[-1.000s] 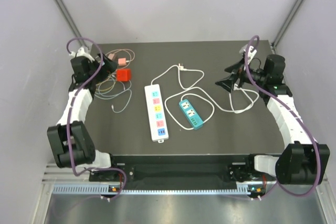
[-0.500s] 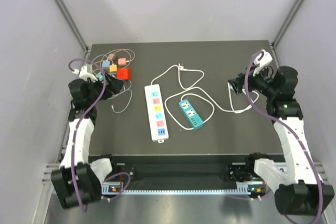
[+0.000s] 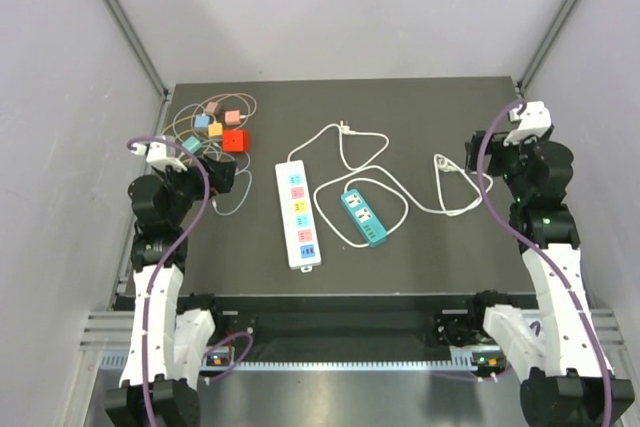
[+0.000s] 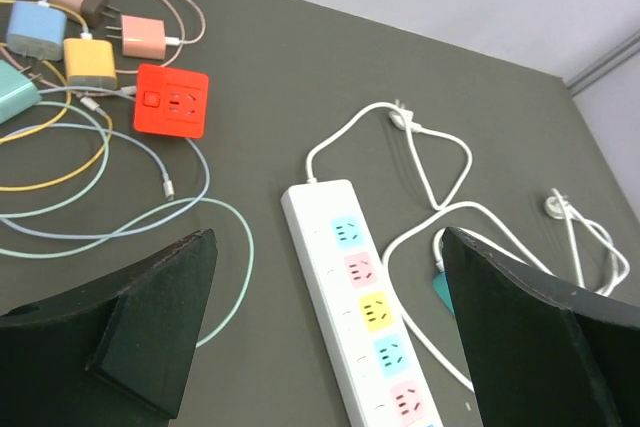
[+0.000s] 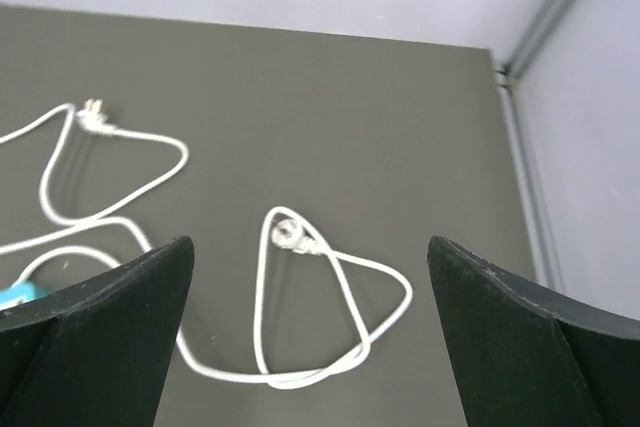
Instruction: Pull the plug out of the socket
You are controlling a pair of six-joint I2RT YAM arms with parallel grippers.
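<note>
Left gripper [image 4: 328,237] and right gripper [image 5: 310,242] gape wide, empty; we judge the task done: the plug [image 3: 345,129] lies loose, apart from the socket strip [image 3: 298,215].

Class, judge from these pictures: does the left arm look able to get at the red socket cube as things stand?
Probably yes. The left gripper is open and sits close to the red socket cube. Loose thin cables and small charger blocks lie on the table around the cube, and nothing covers its top.

Left arm [image 3: 152,292], right arm [image 3: 560,277]: white links, black joints; purple cables [image 3: 204,187]; tool fingers [image 4: 140,327] black, wedge-shaped, apparently matte.
</note>
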